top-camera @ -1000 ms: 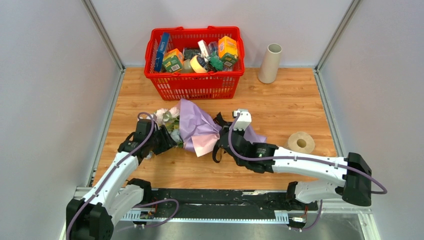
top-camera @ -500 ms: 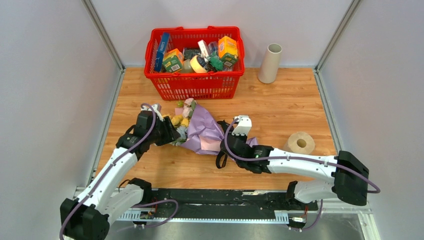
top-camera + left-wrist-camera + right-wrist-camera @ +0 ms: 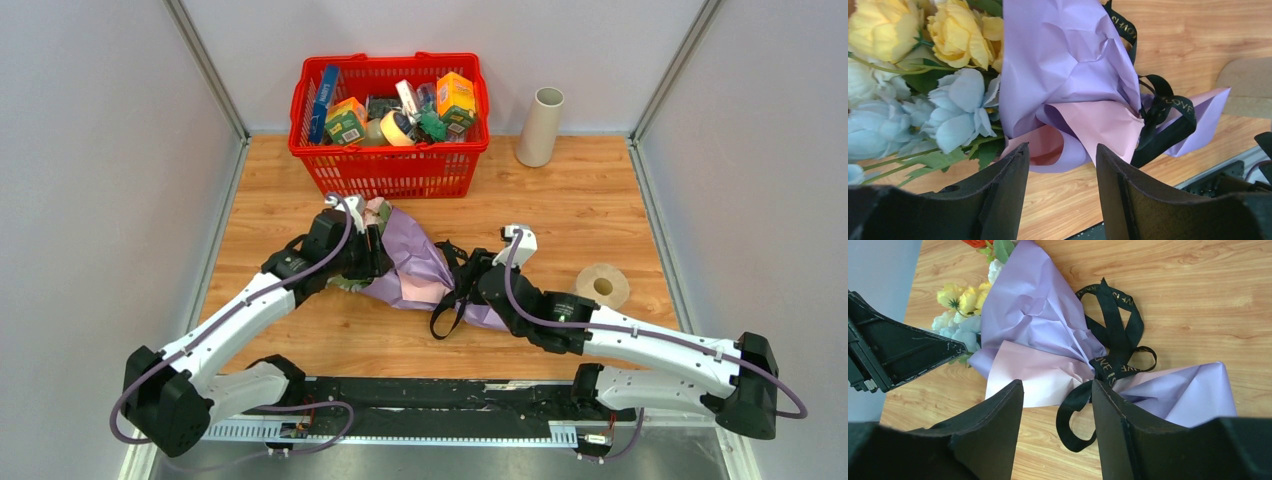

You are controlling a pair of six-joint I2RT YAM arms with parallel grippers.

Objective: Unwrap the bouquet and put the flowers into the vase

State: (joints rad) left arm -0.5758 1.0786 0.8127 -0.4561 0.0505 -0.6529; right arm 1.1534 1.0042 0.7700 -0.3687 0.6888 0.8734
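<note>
Bouquet (image 3: 412,262) flat on counter (image 3: 590,210), between both sets of jaws, tied with black ribbon (image 3: 1110,369). Left jaws apart, empty, flowers (image 3: 948,110) just ahead. Right jaws apart, empty, ribbon tail just ahead. Vase (image 3: 540,125) well beyond right jaws.

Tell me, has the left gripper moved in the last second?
Yes. In the top view the left gripper has shifted right and forward, away from its own base, ending closer to the red basket, which has stayed put.

Wooden table (image 3: 600,220) — bouquet (image 3: 415,265) lying mid-table, red basket (image 3: 390,170) and vase (image 3: 540,125) at back, roll (image 3: 602,285) — tape, perhaps — right.
</note>
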